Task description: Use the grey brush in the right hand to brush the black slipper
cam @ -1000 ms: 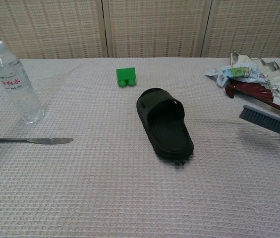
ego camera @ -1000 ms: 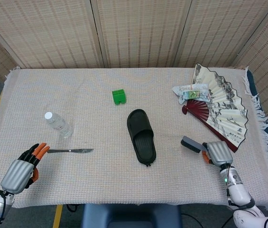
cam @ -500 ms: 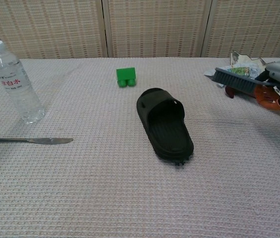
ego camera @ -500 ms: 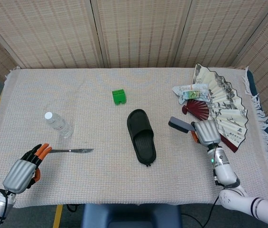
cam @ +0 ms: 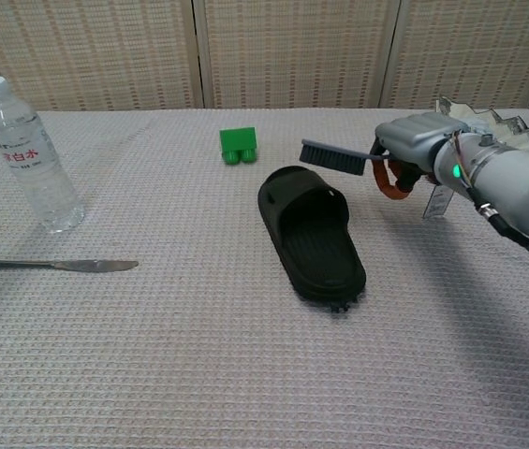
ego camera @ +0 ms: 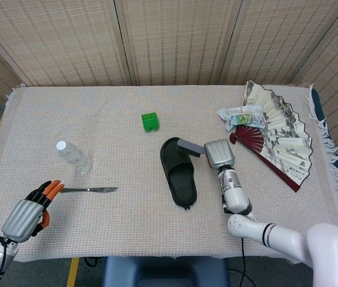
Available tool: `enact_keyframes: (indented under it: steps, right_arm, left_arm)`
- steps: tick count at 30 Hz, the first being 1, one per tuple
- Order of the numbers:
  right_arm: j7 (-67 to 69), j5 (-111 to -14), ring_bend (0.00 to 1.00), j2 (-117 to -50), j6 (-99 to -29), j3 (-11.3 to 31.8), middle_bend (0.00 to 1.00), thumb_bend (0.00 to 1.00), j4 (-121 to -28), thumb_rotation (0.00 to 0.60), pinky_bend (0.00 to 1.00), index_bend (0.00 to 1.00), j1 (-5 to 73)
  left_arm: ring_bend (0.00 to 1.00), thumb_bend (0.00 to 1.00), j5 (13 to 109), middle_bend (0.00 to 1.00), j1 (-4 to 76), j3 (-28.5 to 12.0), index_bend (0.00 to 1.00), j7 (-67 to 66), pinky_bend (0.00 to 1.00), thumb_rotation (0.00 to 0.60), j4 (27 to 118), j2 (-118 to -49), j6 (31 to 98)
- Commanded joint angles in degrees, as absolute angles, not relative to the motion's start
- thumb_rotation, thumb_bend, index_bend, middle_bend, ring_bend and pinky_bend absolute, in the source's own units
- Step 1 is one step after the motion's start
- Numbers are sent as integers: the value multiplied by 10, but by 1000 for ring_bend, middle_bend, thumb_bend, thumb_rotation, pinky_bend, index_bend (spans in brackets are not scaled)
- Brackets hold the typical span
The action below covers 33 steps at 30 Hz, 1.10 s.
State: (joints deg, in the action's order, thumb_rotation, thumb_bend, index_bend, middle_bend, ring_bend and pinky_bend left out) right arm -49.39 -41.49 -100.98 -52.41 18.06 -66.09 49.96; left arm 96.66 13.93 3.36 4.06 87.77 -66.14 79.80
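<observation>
The black slipper (ego camera: 178, 171) (cam: 312, 231) lies on the cloth at mid-table, heel end toward the front edge. My right hand (ego camera: 219, 153) (cam: 411, 150) grips the grey brush (ego camera: 189, 146) (cam: 333, 156) by its handle. The brush head hangs just above the slipper's strap end, bristles down. Whether the bristles touch the slipper I cannot tell. My left hand (ego camera: 27, 211) rests near the front left corner, fingers loosely curled and holding nothing. It does not show in the chest view.
A table knife (ego camera: 90, 190) (cam: 55, 266) lies just right of the left hand. A water bottle (ego camera: 73, 156) (cam: 30, 154) stands behind it. A green block (ego camera: 150, 121) (cam: 238, 145) sits beyond the slipper. A paper fan (ego camera: 279, 132) and a wrapper (ego camera: 241, 115) occupy the back right.
My right hand has swung left with the brush, from the fan's side to over the slipper's toe end. The left hand has barely moved.
</observation>
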Motion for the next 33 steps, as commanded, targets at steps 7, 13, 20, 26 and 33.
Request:
enact_keyframes:
  steps: [7, 13, 20, 26, 33]
  right_arm:
    - [-506, -402, 812, -1035, -528, 160, 770, 549, -633, 600, 1000, 878, 515]
    - [-500, -401, 812, -1015, -541, 150, 770, 549, -657, 600, 1000, 878, 504]
    - [-511, -391, 812, -1020, -538, 153, 770, 548, -662, 600, 1000, 878, 524]
    - [-530, -360, 812, -1048, -533, 168, 770, 548, -634, 600, 1000, 878, 554]
    - [-540, -356, 812, -1032, -548, 153, 770, 549, -654, 600, 1000, 878, 548]
  left_arm:
    - [11, 1000, 967, 0, 140, 35, 0, 47, 214, 600, 876, -659, 799]
    - [11, 1000, 971, 0, 140, 37, 0, 45, 214, 600, 877, -660, 800]
    - [11, 1000, 971, 0, 141, 36, 0, 46, 215, 600, 876, -660, 799]
    - [11, 1000, 966, 0, 141, 35, 0, 50, 217, 600, 875, -658, 798]
    - [11, 1000, 974, 0, 139, 38, 0, 42, 217, 600, 877, -660, 804]
